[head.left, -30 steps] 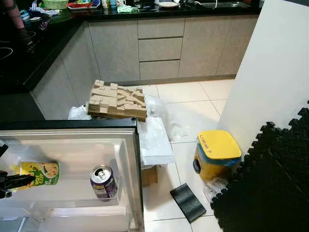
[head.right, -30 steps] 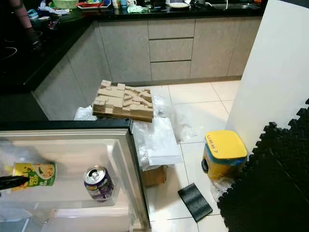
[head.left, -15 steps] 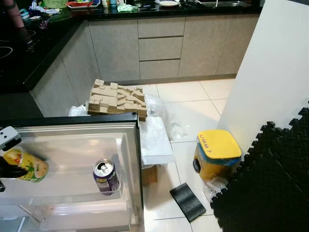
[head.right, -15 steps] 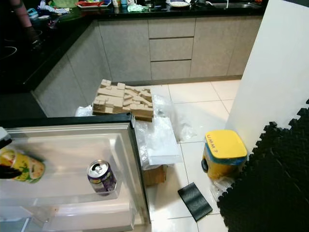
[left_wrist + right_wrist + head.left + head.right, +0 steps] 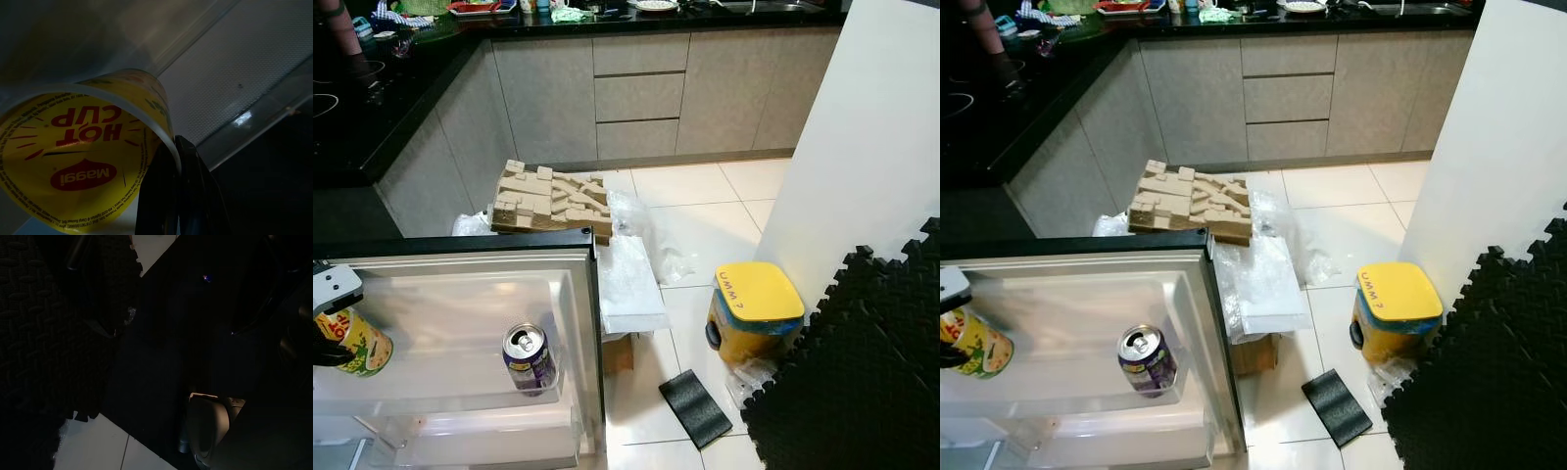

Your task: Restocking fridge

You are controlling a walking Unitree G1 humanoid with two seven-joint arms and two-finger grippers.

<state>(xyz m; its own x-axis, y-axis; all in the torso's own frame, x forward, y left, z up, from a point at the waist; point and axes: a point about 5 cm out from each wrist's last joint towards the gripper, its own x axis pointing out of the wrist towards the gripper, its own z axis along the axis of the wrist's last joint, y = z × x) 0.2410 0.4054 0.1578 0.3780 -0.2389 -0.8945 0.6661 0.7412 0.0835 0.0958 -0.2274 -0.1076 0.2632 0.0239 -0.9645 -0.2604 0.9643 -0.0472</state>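
- The left gripper [image 5: 325, 345] has its fingers clamped on the yellow noodle cup [image 5: 350, 340], held tilted over the fridge door shelf [image 5: 460, 377].
- A purple can [image 5: 530, 358] stands upright on that shelf, right of the cup.
- Whether the right gripper's fingers are apart or together, I cannot tell.

The fridge shelf [image 5: 460, 323] has lots of open room in the middle, between the cup [image 5: 350, 340] at 9 o'clock and the can [image 5: 530, 358] at 3 o'clock. The fridge wall [image 5: 591, 333] shuts off the side past the can. Out on the floor, a box [image 5: 551, 202], plastic bags [image 5: 628, 279] and a yellow bin [image 5: 756, 311] stand in the way at 1 to 3 o'clock.
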